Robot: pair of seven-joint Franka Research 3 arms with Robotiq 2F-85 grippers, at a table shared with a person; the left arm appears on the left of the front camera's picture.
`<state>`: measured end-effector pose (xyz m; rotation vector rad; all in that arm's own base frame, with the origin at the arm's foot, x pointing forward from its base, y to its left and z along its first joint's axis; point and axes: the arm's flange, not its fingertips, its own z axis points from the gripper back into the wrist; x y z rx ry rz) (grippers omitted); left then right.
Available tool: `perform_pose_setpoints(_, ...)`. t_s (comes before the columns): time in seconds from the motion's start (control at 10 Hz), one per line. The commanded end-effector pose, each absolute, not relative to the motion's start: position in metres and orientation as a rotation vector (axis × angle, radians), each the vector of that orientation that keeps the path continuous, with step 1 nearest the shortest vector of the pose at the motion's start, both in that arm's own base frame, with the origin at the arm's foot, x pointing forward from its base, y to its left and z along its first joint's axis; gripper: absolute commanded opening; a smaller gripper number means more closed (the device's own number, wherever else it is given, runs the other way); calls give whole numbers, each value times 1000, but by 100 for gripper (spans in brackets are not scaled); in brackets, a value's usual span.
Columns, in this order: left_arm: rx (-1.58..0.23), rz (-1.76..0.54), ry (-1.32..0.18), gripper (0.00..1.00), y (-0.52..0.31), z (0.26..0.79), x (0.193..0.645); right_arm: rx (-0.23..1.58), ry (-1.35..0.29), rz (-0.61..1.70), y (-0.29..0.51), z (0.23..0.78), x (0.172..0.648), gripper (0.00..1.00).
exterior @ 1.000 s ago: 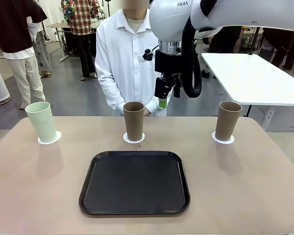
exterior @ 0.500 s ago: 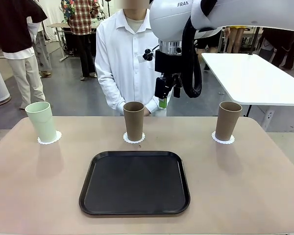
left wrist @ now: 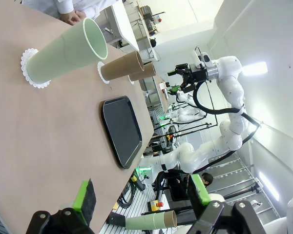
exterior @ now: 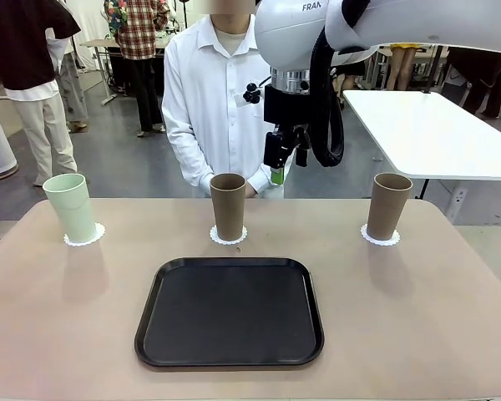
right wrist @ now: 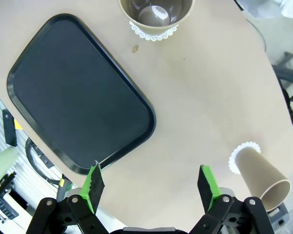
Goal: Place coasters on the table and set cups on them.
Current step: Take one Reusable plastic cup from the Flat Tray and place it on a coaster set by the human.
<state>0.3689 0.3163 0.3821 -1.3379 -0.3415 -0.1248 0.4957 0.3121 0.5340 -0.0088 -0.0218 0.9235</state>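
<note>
I see three cups on the table (exterior: 451,334), each on its own coaster: mint cup (exterior: 71,208), middle tan cup (exterior: 228,206), right tan cup (exterior: 388,205). My right gripper (exterior: 277,174) hangs above, fingers spread wide and empty; "FRA" reads on its arm. My left gripper (left wrist: 142,196) gapes empty too.

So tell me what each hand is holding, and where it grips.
Nothing is held. The left hand and the right hand are both open and empty.
</note>
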Motion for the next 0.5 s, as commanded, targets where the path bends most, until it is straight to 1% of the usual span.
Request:
perform_pose_setpoints(0.0,-1335,-120,-343,100,316,385,367,76,-7,804,275,539,494,100)
perform_pose_setpoints(0.2,-1335,-120,-343,100,316,385,367,132,-30,616,191,524,489,100)
perform_pose_setpoints(0.4,-1335,-120,-343,100,316,385,367,222,-72,450,108,506,464,100)
